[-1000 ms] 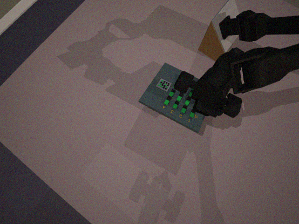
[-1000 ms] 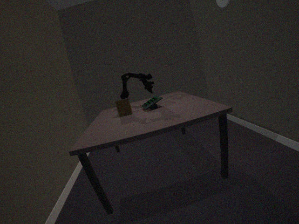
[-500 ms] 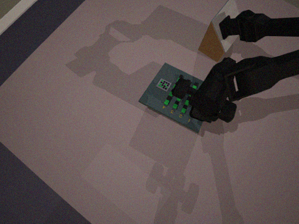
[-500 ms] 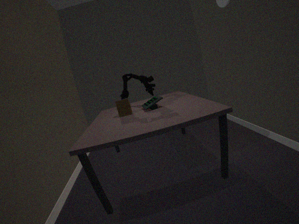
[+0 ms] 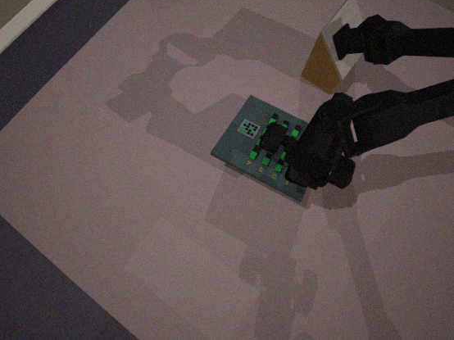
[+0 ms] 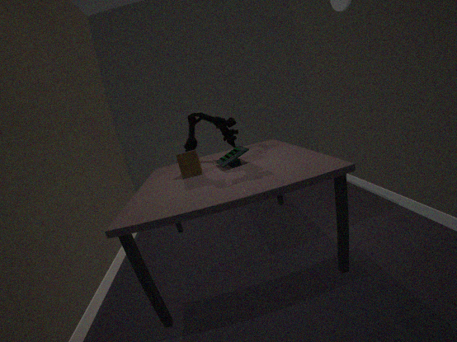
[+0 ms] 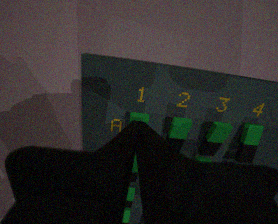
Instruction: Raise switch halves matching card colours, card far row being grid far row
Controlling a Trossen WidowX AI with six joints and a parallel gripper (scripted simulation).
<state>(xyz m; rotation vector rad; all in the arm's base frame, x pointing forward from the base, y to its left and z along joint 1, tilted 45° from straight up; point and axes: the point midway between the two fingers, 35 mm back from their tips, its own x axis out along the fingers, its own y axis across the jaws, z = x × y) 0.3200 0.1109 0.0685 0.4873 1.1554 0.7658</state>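
The teal switch panel (image 5: 231, 146) (image 6: 233, 156) (image 7: 110, 80) lies on the table, with a grid of green and dark grey rocker switches. The small card (image 5: 249, 128) sits on the panel beside the grid. My gripper (image 5: 272, 138) (image 6: 235, 142) (image 7: 137, 126) is shut with nothing between its fingers. It hangs low over the grid and hides the middle switches in the top view. In the wrist view the closed fingertips point at switch A1 (image 7: 140, 117). Switches A2 (image 7: 180, 128), A3 (image 7: 219, 132) and A4 (image 7: 252, 135) show green beside it. I cannot tell if the tips touch a switch.
A brown and white upright board (image 5: 321, 68) (image 6: 189, 164) stands on the table (image 5: 123, 181) behind the panel, near the arm. The arm's links reach in from the right in the top view. The table edges are far from the panel.
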